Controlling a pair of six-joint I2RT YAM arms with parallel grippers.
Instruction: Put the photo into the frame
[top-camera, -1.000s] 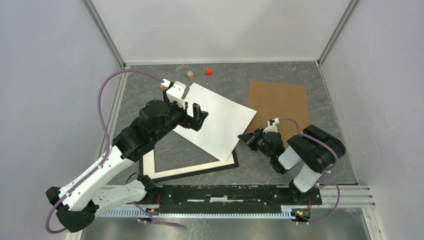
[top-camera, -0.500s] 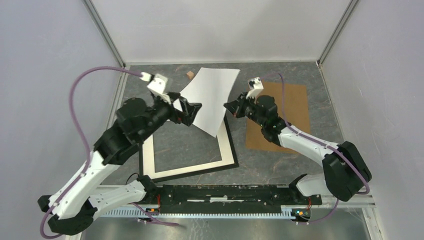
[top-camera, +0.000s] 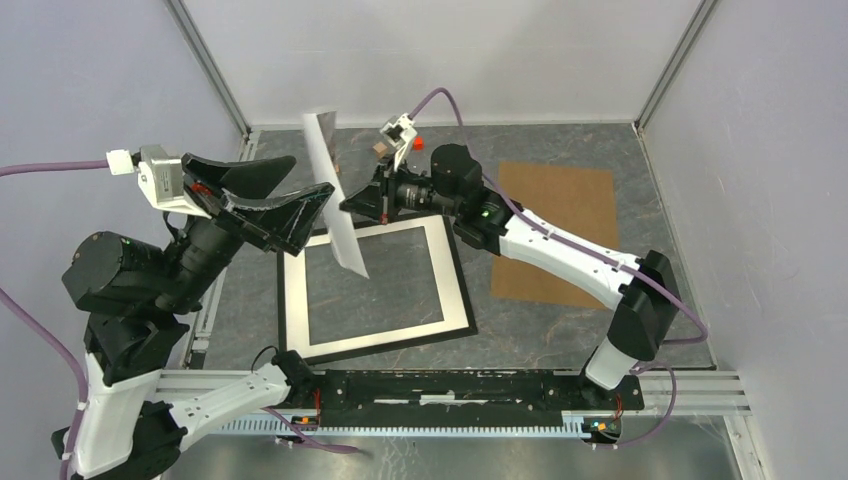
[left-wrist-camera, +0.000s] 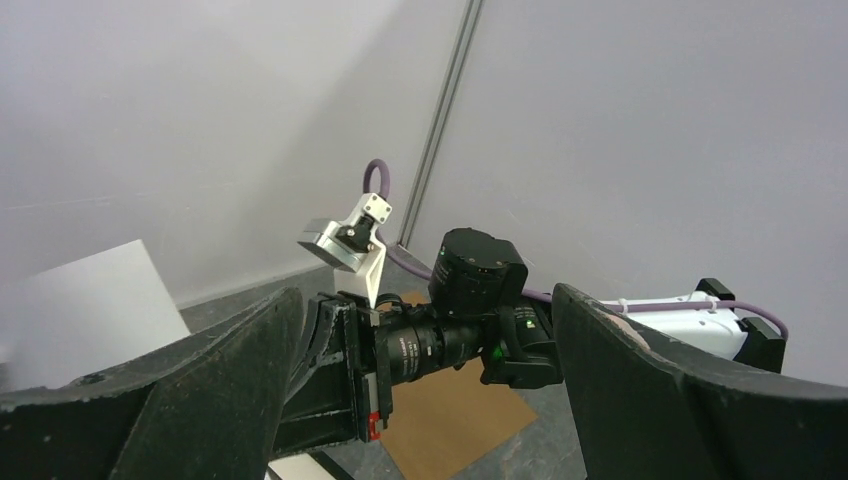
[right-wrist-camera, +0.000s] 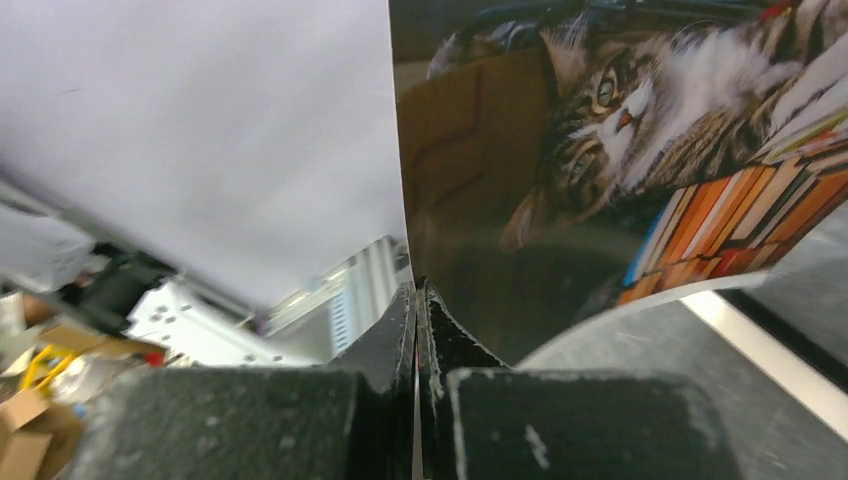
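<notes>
As the right tool (right-wrist-camera: 416, 308) pinches the photo (top-camera: 330, 180) edge, the frame (top-camera: 464, 285) lies below.

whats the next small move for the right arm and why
Probably tilt the photo down flat over the frame. The right end effector pinches its edge, holding it nearly upright over the frame's left side, while the left end effector stands open, gripping nothing.

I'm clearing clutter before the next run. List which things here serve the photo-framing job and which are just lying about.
In the job: glossy cat photo with white back, pinched by the right gripper; thin-edged black rectangular picture frame.
Lying about: flat brown cardboard sheet; small red cube; small wooden block.
</notes>
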